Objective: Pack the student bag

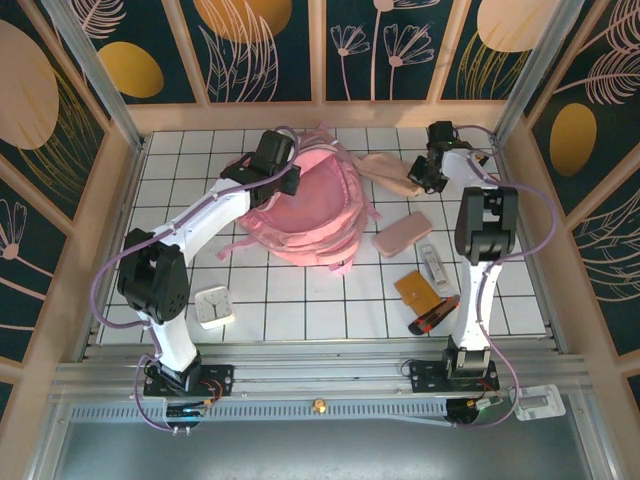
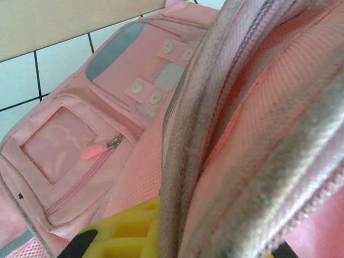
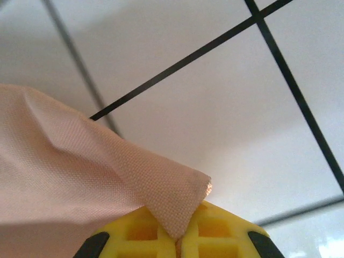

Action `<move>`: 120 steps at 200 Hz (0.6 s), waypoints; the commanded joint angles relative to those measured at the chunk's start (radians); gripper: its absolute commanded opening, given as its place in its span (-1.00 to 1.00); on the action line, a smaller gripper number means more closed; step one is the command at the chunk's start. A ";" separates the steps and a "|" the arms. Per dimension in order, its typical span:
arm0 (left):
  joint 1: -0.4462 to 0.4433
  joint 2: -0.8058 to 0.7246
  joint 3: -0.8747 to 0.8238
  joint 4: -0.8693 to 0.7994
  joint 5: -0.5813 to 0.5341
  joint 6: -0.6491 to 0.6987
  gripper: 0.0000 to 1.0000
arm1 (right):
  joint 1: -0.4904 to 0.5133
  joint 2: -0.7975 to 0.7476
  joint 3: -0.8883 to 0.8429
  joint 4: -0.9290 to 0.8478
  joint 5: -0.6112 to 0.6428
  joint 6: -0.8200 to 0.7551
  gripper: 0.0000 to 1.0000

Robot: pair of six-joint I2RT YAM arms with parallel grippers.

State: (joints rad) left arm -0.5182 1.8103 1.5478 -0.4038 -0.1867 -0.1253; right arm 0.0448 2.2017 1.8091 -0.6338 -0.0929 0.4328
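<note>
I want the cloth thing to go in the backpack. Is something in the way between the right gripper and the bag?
Nothing visible is. The right gripper pinches the cloth pouch, which itself reaches toward the student bag. The flat pencil pouch lies off to the side.

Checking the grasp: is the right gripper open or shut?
Shut: the right gripper pinches the cloth pouch by a corner, fingers touching.
</note>
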 commanded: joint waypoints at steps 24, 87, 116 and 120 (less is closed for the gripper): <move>0.017 -0.036 0.070 -0.020 0.003 -0.071 -1.00 | -0.001 -0.323 -0.151 0.059 -0.133 0.023 -1.00; 0.017 -0.020 0.133 -0.049 -0.058 -0.109 -1.00 | 0.064 -0.618 -0.313 -0.087 -0.127 -0.001 -1.00; 0.017 -0.020 0.157 -0.053 -0.050 -0.129 -1.00 | 0.116 -0.632 -0.314 -0.143 -0.102 -0.030 -1.00; 0.017 -0.020 0.160 -0.052 -0.044 -0.133 -1.00 | 0.126 -0.626 -0.315 -0.145 -0.095 -0.032 -1.00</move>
State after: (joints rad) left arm -0.5083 1.8111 1.6375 -0.4995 -0.2188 -0.1970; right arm 0.1268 1.5875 1.5127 -0.7086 -0.2039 0.4381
